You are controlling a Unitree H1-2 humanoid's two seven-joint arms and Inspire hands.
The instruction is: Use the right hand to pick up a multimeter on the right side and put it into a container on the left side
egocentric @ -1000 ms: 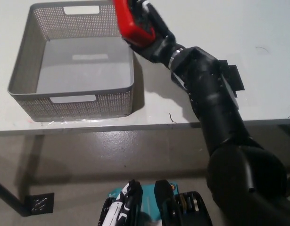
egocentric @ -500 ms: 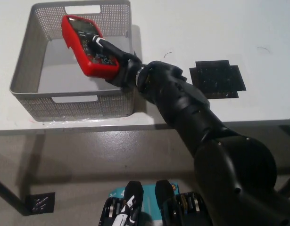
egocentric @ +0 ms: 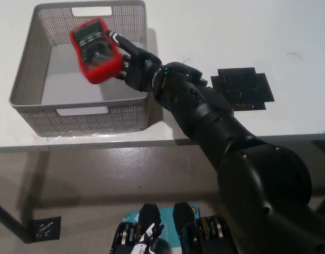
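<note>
My right hand (egocentric: 135, 64) is letting go of the multimeter (egocentric: 96, 51), fingers open at its near right edge. The meter is a red rubbery casing around a dark face, slightly blurred, face up, long axis slanting away from my fingers. It is dropping into the container (egocentric: 25, 79), a grey perforated basket with slot handles. Behind my wrist lies a black mat (egocentric: 242, 89) on the white table (egocentric: 247, 32).

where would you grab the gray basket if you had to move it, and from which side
Take the gray basket by a cutout handle slot: one is in the near wall, another in the far wall. Come from above and outside the near wall, probably hooking into the slot. The perforated walls look thin and slope outward, and the right hand and the red multimeter occupy the space over it.
</note>
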